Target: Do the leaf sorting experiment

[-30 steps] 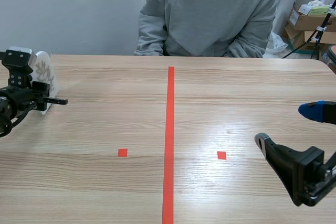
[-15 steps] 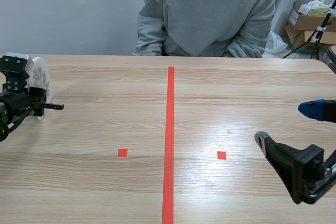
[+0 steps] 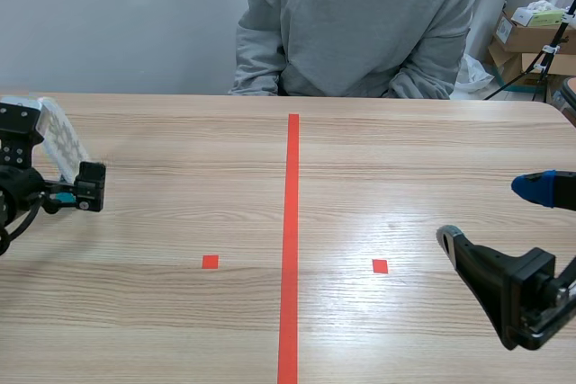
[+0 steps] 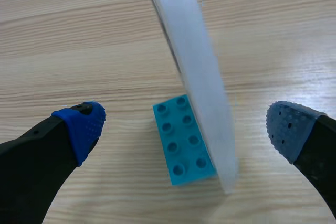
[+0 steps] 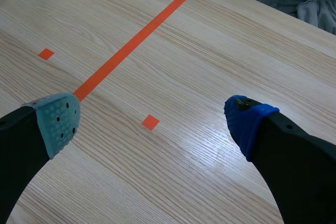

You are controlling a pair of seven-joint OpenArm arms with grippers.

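Left gripper [image 4: 186, 124]: fingers spread wide, gripping nothing, 1 pad bright blue [image 4: 84, 124], the other grey-blue. Btwn them on the table lies 1 teal brick [image 4: 181, 140], 8 studs in 2 rows of 4, touching neither pad. 1 white card [image 4: 197, 77] stands on edge and tilted along the brick's side nearer the grey-blue pad. Its lower end covers that edge of the brick; can't tell if it's fixed to it.

Right gripper [image 5: 153, 123]: also wide open, nothing btwn the fingers, 1 pad grey-green, 1 blue. It hangs high over bare wood on its own half of the table [image 3: 405, 159], well apart from brick & card.

Marks: 1 red line [image 3: 291, 222] down the middle, 2 small red squares, 1 each side ( [image 3: 210, 262], [image 3: 380, 266]).

1 person [image 3: 360, 24] in a grey hoodie sits across the table. Cardboard boxes [image 3: 531, 38] are stacked behind at far right, at least 2; labels too small to read.

View diffs:
- Left wrist view gives the brick in full and the card only edge-on and blurred.
- Scene view shows the card's broad face w/ a dotted pattern at the table's far left [image 3: 61, 137], brick mostly hidden behind the arm.
- Right wrist view shows line + both squares, a bit of the card at the top left corner, no brick.
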